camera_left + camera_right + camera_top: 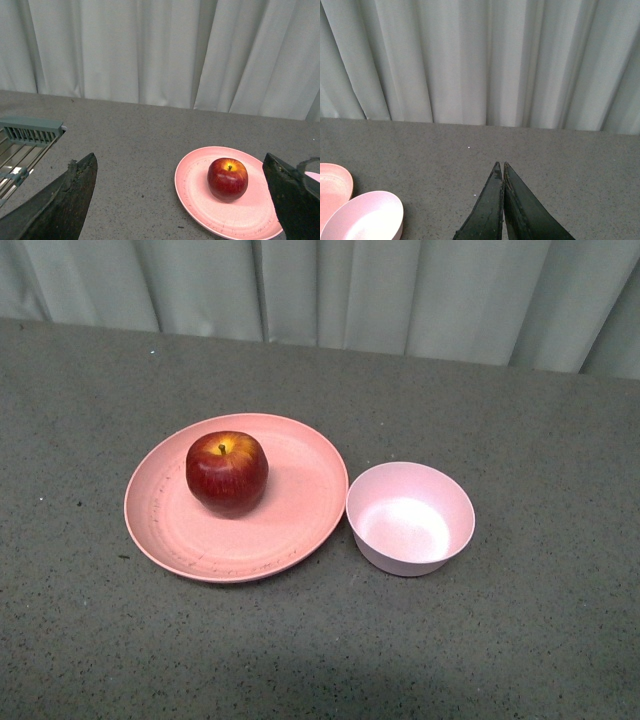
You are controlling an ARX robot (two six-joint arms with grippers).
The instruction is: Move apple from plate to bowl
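Observation:
A dark red apple [227, 472] with a yellow patch at its stem rests on the wide salmon-pink plate [290, 525], left of the table's middle. Just right of the plate stands the small pale pink bowl [410, 518], with nothing in it. Neither arm shows in the front view. In the left wrist view my left gripper [181, 162] is open wide, and the apple [228, 179] on the plate [200, 192] lies ahead between its fingers [75, 195], well apart from them. My right gripper [500, 165] is shut on nothing above bare table, with the bowl [367, 215] off to one side.
Grey-white curtains [400, 290] hang behind the speckled grey table [520, 640]. A grey-green slatted rack [27, 132] shows at the table's edge in the left wrist view.

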